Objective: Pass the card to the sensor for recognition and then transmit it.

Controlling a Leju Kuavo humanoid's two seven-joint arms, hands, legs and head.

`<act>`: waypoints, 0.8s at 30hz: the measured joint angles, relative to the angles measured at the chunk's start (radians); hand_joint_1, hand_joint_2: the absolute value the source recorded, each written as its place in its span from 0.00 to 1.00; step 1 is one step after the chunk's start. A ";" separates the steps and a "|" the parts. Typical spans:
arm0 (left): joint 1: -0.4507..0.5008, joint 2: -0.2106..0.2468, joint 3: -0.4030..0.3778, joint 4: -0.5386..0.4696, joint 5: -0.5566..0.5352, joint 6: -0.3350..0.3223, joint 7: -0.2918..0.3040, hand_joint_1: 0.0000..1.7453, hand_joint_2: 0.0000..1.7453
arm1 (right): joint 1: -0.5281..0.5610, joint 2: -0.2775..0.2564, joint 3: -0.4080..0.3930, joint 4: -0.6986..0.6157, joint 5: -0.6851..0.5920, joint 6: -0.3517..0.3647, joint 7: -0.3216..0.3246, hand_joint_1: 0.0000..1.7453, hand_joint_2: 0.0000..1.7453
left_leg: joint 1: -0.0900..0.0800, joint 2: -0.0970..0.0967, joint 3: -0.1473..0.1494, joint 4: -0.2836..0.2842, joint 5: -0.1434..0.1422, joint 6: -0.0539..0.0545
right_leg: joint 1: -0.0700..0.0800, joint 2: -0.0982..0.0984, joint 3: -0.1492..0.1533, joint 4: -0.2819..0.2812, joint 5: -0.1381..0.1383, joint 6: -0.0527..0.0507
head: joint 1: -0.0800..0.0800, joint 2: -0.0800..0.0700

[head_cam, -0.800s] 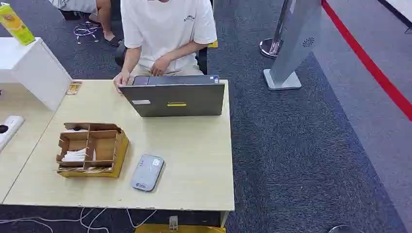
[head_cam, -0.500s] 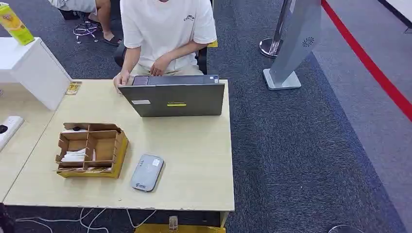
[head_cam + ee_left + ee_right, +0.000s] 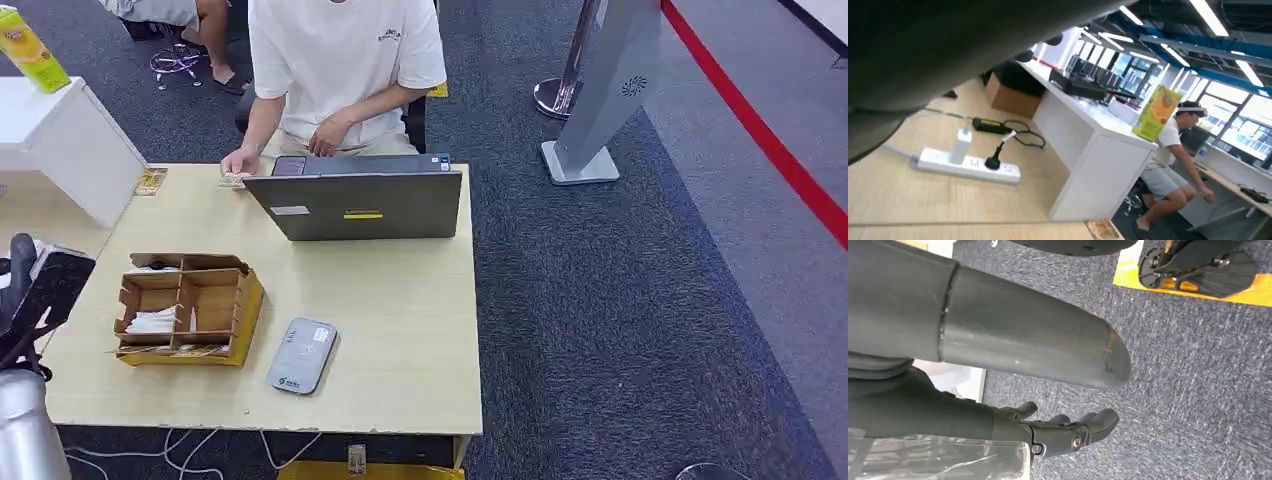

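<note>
Pale wood table, grey sensor

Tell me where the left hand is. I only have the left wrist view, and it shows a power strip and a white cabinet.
Observer: In the head view the left hand is by the table's left edge, to the left of a cardboard box with compartments.
Operator: Is the card reader near it?
Observer: A grey reader lies flat on the table just right of the box, near the front edge.
Operator: And the right hand?
Observer: In its wrist view the right hand hangs over grey carpet, holding nothing.
</note>
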 joint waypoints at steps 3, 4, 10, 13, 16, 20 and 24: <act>-0.031 0.031 -0.057 0.022 -0.081 0.034 0.036 0.00 0.00 | -0.002 0.000 0.000 0.000 0.012 0.003 0.005 0.00 0.00 | 0.000 0.000 0.000 0.000 0.000 0.000 | 0.000 0.000 0.000 0.000 0.000 0.000 | 0.000 0.000; -0.042 0.042 -0.075 0.031 -0.107 0.046 0.047 0.00 0.00 | -0.003 0.000 0.000 0.000 0.018 0.003 0.006 0.00 0.00 | 0.000 0.000 0.000 0.000 0.000 0.000 | 0.000 0.000 0.000 0.000 0.000 0.000 | 0.000 0.000; -0.102 0.102 -0.171 0.083 -0.251 0.118 0.119 0.00 1.00 | -0.006 0.000 0.002 0.003 0.044 0.015 0.015 0.00 0.00 | 0.000 0.000 0.000 0.000 0.000 0.000 | 0.000 0.000 0.000 0.000 0.000 0.000 | 0.000 0.000; -0.140 0.134 -0.219 0.122 -0.325 0.163 0.159 0.00 1.00 | -0.008 0.000 0.003 0.004 0.059 0.021 0.022 0.00 0.00 | 0.000 0.000 0.000 0.000 0.000 0.000 | 0.000 0.000 0.000 0.000 0.000 0.000 | 0.000 0.000; -0.179 0.165 -0.259 0.178 -0.384 0.213 0.192 0.00 1.00 | -0.010 0.000 0.005 0.005 0.074 0.025 0.029 0.00 0.00 | 0.000 0.000 0.000 0.000 0.000 0.000 | 0.000 0.000 0.000 0.001 0.000 0.000 | 0.000 0.000; -0.226 0.200 -0.289 0.247 -0.448 0.282 0.226 0.00 1.00 | -0.011 0.000 0.009 0.006 0.091 0.035 0.034 0.00 0.00 | 0.000 0.000 0.000 0.000 0.001 -0.001 | 0.000 0.001 0.000 0.001 0.000 0.000 | -0.001 0.000; -0.259 0.224 -0.306 0.304 -0.502 0.341 0.254 0.00 1.00 | -0.012 0.000 0.012 0.007 0.102 0.042 0.042 0.00 0.00 | 0.000 0.000 0.000 0.000 0.001 -0.001 | 0.000 0.001 -0.001 0.001 0.000 0.000 | -0.001 0.000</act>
